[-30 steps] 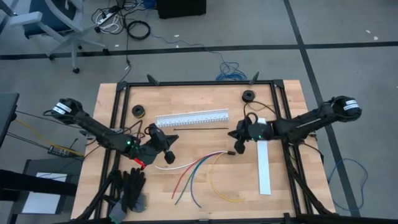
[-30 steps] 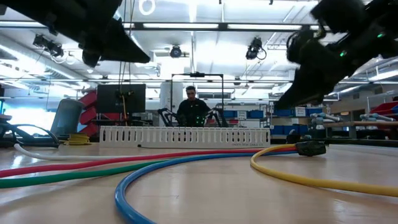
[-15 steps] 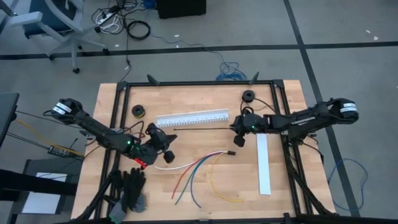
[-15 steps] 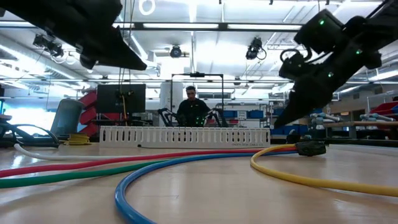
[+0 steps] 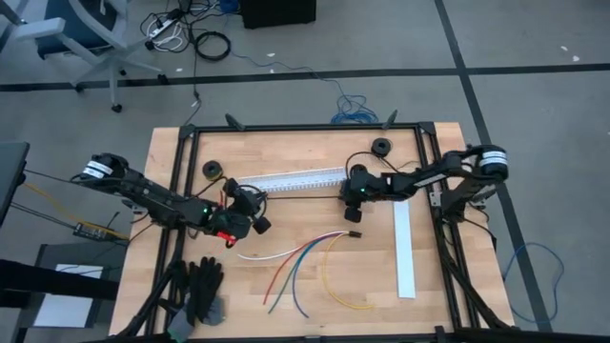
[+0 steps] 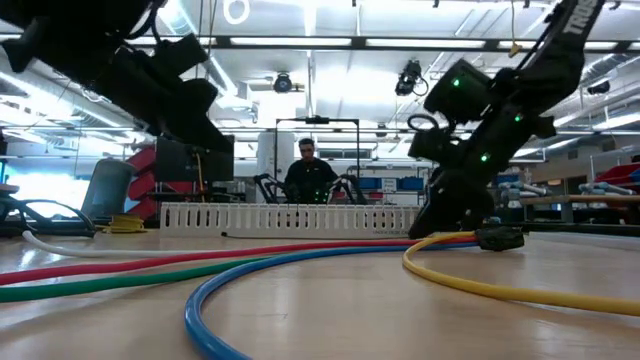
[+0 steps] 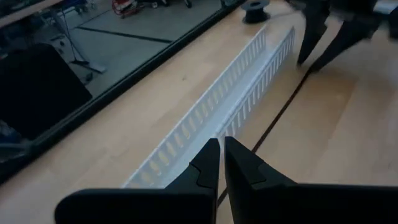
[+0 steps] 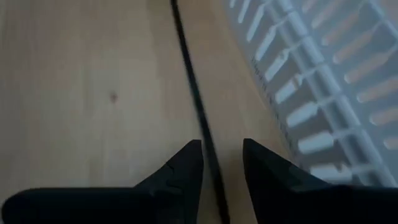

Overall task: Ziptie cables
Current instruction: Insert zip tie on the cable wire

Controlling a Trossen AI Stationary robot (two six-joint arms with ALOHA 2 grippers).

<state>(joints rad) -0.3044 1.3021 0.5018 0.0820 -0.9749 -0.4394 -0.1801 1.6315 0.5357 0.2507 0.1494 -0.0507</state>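
left gripper point(image 7: 221, 163) jaws closed | right gripper point(image 8: 221, 167) jaws parted (slightly)

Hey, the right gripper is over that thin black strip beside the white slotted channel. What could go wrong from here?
1. The black strip lies flat on the wood, so the right gripper, jaws open astride it, may slip off it.
2. The white slotted channel runs close beside the strip, and a finger could snag its slots.
3. The left gripper, jaws shut, hovers over the channel's other end and might nudge it.
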